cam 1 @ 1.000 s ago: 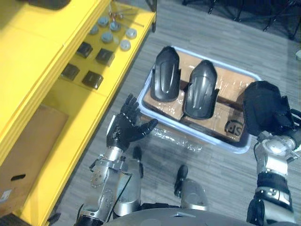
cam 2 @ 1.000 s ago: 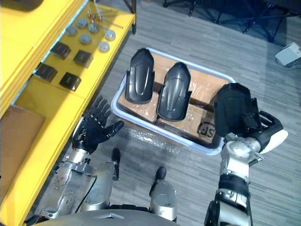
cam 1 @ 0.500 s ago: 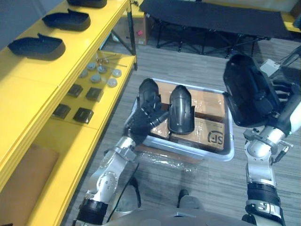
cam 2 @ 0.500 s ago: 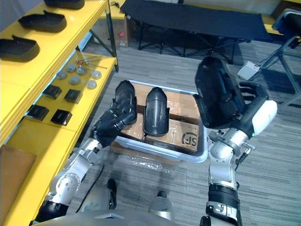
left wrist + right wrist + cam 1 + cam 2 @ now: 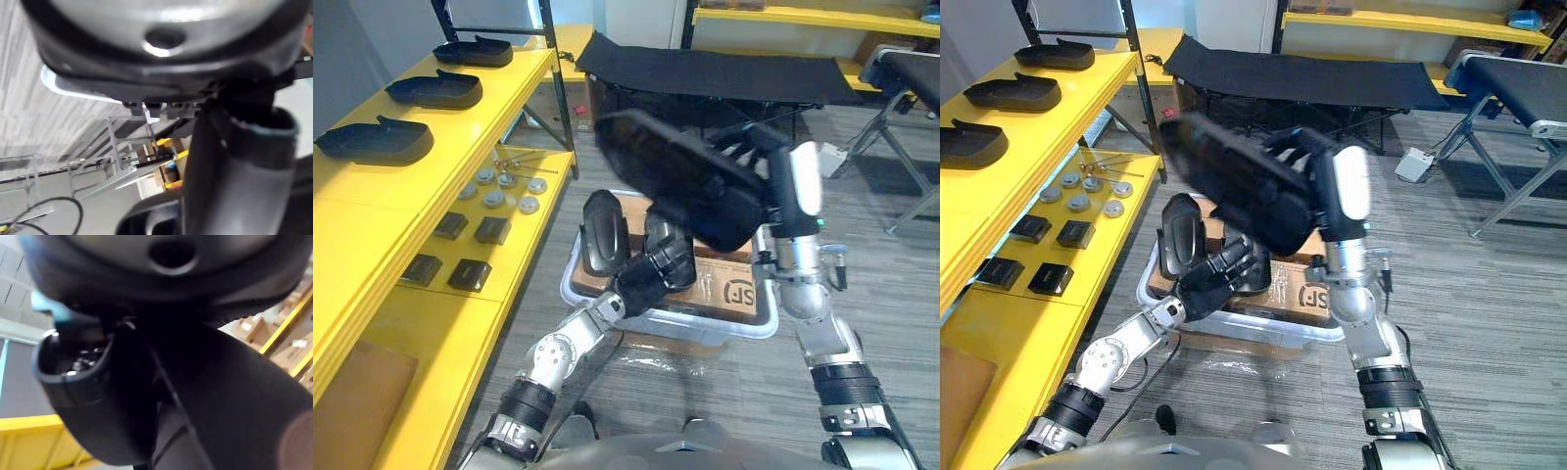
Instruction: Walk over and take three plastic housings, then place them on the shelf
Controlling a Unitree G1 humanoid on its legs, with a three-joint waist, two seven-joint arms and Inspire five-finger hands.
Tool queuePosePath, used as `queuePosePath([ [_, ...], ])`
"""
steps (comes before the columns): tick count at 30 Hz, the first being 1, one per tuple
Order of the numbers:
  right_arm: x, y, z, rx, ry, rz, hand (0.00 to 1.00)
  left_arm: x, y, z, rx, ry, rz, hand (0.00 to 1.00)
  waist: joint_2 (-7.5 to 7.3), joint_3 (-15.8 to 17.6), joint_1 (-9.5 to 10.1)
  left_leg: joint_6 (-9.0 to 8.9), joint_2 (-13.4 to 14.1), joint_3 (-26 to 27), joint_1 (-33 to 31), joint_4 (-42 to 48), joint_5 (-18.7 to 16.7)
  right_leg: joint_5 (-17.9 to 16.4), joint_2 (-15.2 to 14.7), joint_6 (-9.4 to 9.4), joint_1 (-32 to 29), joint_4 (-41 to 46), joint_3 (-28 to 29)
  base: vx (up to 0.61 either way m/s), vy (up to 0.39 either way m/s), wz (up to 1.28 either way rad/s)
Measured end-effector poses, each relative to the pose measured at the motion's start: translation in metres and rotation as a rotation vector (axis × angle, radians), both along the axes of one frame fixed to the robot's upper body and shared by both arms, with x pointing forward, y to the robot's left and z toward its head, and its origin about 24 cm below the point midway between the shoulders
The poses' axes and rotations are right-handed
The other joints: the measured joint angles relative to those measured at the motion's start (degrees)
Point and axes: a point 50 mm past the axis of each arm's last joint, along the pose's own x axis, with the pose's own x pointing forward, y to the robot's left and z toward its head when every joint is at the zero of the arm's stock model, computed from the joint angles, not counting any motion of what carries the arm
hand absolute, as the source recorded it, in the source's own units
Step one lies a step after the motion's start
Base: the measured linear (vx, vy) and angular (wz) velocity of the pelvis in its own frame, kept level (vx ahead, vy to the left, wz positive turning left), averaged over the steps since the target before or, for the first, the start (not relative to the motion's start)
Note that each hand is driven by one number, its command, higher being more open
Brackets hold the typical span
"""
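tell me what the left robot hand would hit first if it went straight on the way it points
Most likely the black housing lying in the bin, just past the left robot hand. Depth is unclear, so it may already touch it.

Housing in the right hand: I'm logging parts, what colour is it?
Black, clearest in the left eye view: the housing held by the right hand.
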Motion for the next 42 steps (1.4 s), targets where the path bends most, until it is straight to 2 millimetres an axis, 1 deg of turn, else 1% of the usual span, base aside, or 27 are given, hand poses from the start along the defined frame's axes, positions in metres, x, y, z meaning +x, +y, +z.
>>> queuePosePath([
  [2, -0.005, 0.009, -0.010, -0.010, 0.047, 0.050, 0.00, 0.002, 0.001, 0.003, -0.061, -0.002, 0.032, 1.00, 0.04, -0.1, 0.02, 0.04, -0.3, 0.1, 1.4, -3.0, 1.7, -0.1, 0.0, -0.08, -0.1, 0.2, -0.1, 0.00, 0.000, 0.00],
  [4, -0.011, 0.015, -0.023, 0.023, 0.100, 0.070, 0.00, 0.004, 0.003, 0.008, -0.171, 0.006, 0.080, 1.00, 0.05, -0.1, -0.07, 0.18, -0.7, 0.1, 3.1, -6.5, 3.5, -0.1, 0.0, -0.16, -0.1, 0.5, -0.2, 0.00, 0.000, 0.00],
  [8, -0.013, 0.016, -0.025, 0.108, 0.119, 0.082, 0.00, 0.008, 0.007, 0.016, -0.306, 0.004, 0.172, 1.00, 0.00, -0.2, -0.09, 0.41, -1.2, 0.3, 3.5, -6.5, 3.7, -0.2, -0.6, -0.11, -0.2, 1.0, -0.1, -0.03, 0.033, 0.00],
  [11, -0.014, 0.019, -0.024, 0.155, 0.109, 0.114, 0.00, 0.009, 0.011, 0.022, -0.357, -0.016, 0.219, 1.00, 0.00, -0.2, -0.05, 0.41, -1.2, 0.4, 3.9, -6.7, 3.7, -0.7, -0.6, -0.48, -0.2, 1.5, -0.2, -0.05, 0.021, -0.02],
  [12, -0.016, 0.022, -0.023, 0.182, 0.097, 0.133, 0.00, 0.010, 0.013, 0.025, -0.393, -0.020, 0.240, 0.00, 0.00, -0.2, -0.10, 0.26, -1.2, 0.4, 3.9, -6.7, 3.7, -1.0, -0.6, -0.69, -0.2, 1.5, -0.2, -0.05, 0.017, -0.02],
  [14, -0.020, 0.025, -0.023, 0.231, 0.088, 0.159, 0.00, 0.009, 0.016, 0.031, -0.442, -0.035, 0.277, 0.00, 0.00, -0.3, -0.12, 0.07, -1.2, 0.3, 3.9, -6.7, 3.6, -1.1, -0.6, -0.71, -0.3, 1.5, -0.3, -0.04, 0.014, 0.01],
  [19, -0.025, 0.031, -0.028, 0.268, 0.112, 0.181, 0.00, 0.007, 0.022, 0.033, -0.458, -0.057, 0.334, 0.00, -0.21, -0.6, 0.02, 0.13, -1.2, 0.1, 3.7, -6.7, 3.8, -1.0, -0.6, -0.73, -0.2, 1.4, -0.6, 0.00, 0.004, 0.02],
  [24, -0.028, 0.034, -0.031, 0.307, 0.119, 0.164, 0.00, 0.006, 0.019, 0.034, -0.421, -0.088, 0.318, 0.00, -0.50, -0.8, 0.20, 0.45, -1.2, -0.1, 3.5, -6.6, 4.0, -1.0, -0.6, -0.69, -0.3, 1.3, -0.8, 0.00, 0.003, 0.02],
  [31, -0.038, 0.038, -0.037, 0.352, 0.138, 0.153, 0.00, 0.005, 0.016, 0.033, -0.386, -0.119, 0.332, 0.00, -1.73, -1.7, 0.11, 0.44, -1.3, -0.2, 3.1, -6.5, 4.0, -1.0, -0.6, -0.69, -0.5, 1.4, -0.9, 0.00, 0.001, 0.01],
  [36, -0.038, 0.036, -0.039, 0.367, 0.153, 0.143, 0.00, 0.004, 0.014, 0.033, -0.370, -0.140, 0.358, 0.00, -1.66, -1.8, 0.09, 0.22, -1.2, 0.0, 3.0, -6.5, 3.9, -1.1, -0.7, -0.89, -0.9, 1.3, -0.7, 0.00, 0.001, -0.02],
  [37, -0.040, 0.035, -0.041, 0.374, 0.165, 0.136, 1.00, 0.004, 0.014, 0.034, -0.351, -0.157, 0.364, 0.00, -1.64, -1.9, 0.08, 0.15, -1.2, 0.0, 3.0, -6.5, 3.8, -1.1, -0.7, -0.90, -1.0, 1.3, -0.7, 0.00, 0.000, 0.00],
  [39, -0.043, 0.034, -0.044, 0.379, 0.179, 0.126, 1.00, 0.002, 0.016, 0.034, -0.330, -0.175, 0.377, 0.00, -1.51, -2.1, 0.03, 0.00, -1.2, 0.1, 2.9, -6.5, 3.7, -1.1, -0.7, -0.91, -1.1, 1.3, -0.7, 0.00, 0.000, 0.00],
  [42, -0.051, 0.037, -0.048, 0.406, 0.204, 0.139, 1.00, -0.005, 0.022, 0.038, -0.293, -0.227, 0.414, 0.00, -1.38, -2.3, -0.14, -0.12, -1.1, 0.2, 2.9, -6.5, 3.6, -1.2, -0.6, -0.94, -1.2, 1.2, -0.6, 0.00, 0.000, 0.00],
])
